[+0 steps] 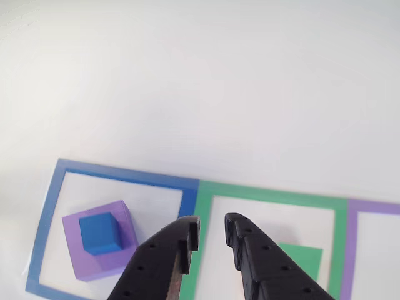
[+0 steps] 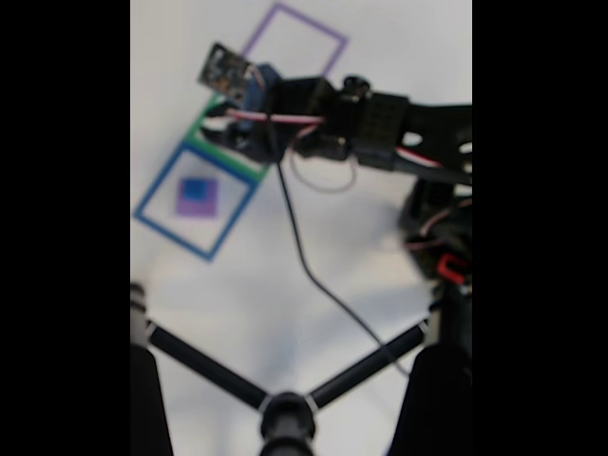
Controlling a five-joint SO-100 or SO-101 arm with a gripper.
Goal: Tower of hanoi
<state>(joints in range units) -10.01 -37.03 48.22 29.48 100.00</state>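
Blue cube (image 1: pixel 100 233) stacked on purple block (image 1: pixel 100 249), inside blue square outline (image 1: pixel 125 175), toward left edge of white tabletop (image 1: pixel 200 81) in the other view. Green block (image 1: pixel 303 259) inside green outline (image 1: pixel 275 199). Gripper (image 1: pixel 212 234) slightly parted, holding nothing, over blue-green border.

We see a small blue cube (image 1: pixel 100 233) sitting on a bigger purple block (image 1: pixel 103 251) inside the blue square (image 1: pixel 125 174). The black gripper (image 1: pixel 212 228) has a small gap between its fingers. A green block (image 1: pixel 303 262) lies in the green square (image 1: pixel 275 199).
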